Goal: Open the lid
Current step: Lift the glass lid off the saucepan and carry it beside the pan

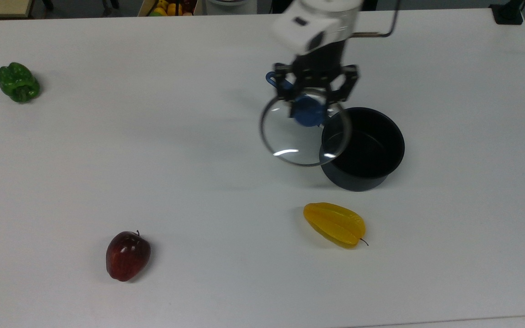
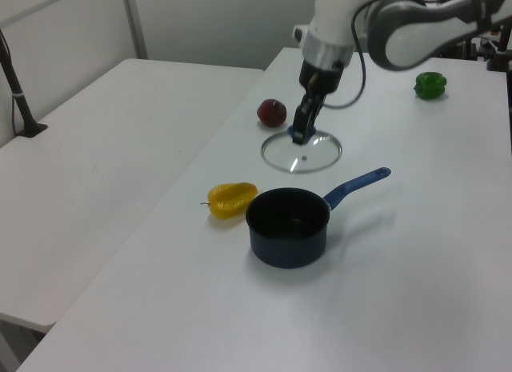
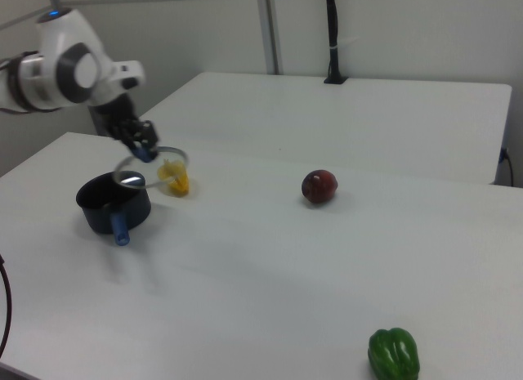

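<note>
Claw of mine is pinching the blue knob of the clear glass lid, held in the air off the dark round saucepan. Left view catches the pan's blue handle; from above the lid mostly covers it.

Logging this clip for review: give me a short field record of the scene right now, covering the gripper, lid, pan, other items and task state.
gripper: shut on the lid's blue knob
lid: lifted off the pan, held in the air, mostly over the table toward the top view's left of the pan
pan: uncovered, dark inside, blue handle
other items: star fruit, apple, green pepper, all apart on the table
task state: lid off, not yet set down
</note>
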Available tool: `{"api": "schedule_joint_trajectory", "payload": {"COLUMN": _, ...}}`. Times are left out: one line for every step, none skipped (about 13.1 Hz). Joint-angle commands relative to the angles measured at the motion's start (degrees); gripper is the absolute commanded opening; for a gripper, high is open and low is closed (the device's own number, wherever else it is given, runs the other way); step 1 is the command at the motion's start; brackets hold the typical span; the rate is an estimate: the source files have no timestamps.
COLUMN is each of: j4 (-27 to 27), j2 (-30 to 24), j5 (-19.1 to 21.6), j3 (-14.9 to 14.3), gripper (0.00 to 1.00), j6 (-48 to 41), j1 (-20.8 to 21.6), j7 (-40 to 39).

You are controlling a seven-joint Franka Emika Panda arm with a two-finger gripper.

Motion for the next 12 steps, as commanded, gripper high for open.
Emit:
{"api": "schedule_joint_trajectory", "payload": {"j4": -6.9, "j2": -3.2, "j5": -0.9, "j3": 0.4, "gripper": 0.49, "j6": 0.7, "j1": -8.3, "j7": -0.7}}
{"api": "schedule_joint_trajectory", "payload": {"j4": -8.3, "j2": -3.2, "j5": -0.9, "j3": 0.3, "gripper": 0.49, "j6": 1.5, "j1": -10.4, "j7": -1.9}}
{"api": "schedule_joint_trajectory", "payload": {"j4": -9.9, "j2": -3.2, "j5": -0.9, "j3": 0.3, "gripper": 0.49, "j6": 2.9, "j1": -12.6, "j7": -2.9}}
{"api": "schedule_joint_trajectory", "payload": {"j4": -11.9, "j2": -3.2, "j5": -0.9, "j3": 0.3, "gripper": 0.49, "j6": 5.3, "j1": -14.5, "j7": -3.3}}
{"api": "schedule_joint_trajectory", "payload": {"j4": -14.0, "j2": -3.2, "j5": -0.9, "j3": 0.4, "gripper": 0.49, "j6": 8.6, "j1": -16.1, "j7": -3.4}}
{"api": "schedule_joint_trajectory", "payload": {"j4": -16.2, "j2": -3.2, "j5": -0.9, "j3": 0.3, "gripper": 0.50, "j6": 12.0, "j1": -17.5, "j7": -3.4}}
{"api": "schedule_joint_trajectory", "payload": {"j4": -17.9, "j2": -3.0, "j5": -0.9, "j3": 0.3, "gripper": 0.50, "j6": 14.9, "j1": -18.5, "j7": -3.5}}
{"api": "schedule_joint_trajectory", "payload": {"j4": -19.0, "j2": -2.5, "j5": -0.9, "j3": 0.3, "gripper": 0.50, "j6": 17.2, "j1": -19.6, "j7": -3.5}}
{"api": "schedule_joint_trajectory", "payload": {"j4": -19.5, "j2": -1.9, "j5": -0.9, "j3": 0.3, "gripper": 0.50, "j6": 18.6, "j1": -20.5, "j7": -3.6}}
{"api": "schedule_joint_trajectory", "payload": {"j4": -19.5, "j2": -1.1, "j5": -0.9, "j3": 0.3, "gripper": 0.50, "j6": 19.2, "j1": -21.4, "j7": -3.7}}
{"api": "schedule_joint_trajectory", "payload": {"j4": -19.5, "j2": -0.2, "j5": -0.9, "j3": 0.3, "gripper": 0.50, "j6": 20.2, "j1": -21.9, "j7": -3.7}}
{"api": "schedule_joint_trajectory", "payload": {"j4": -19.5, "j2": 0.2, "j5": -0.9, "j3": 0.3, "gripper": 0.50, "j6": 21.2, "j1": -22.3, "j7": -3.7}}
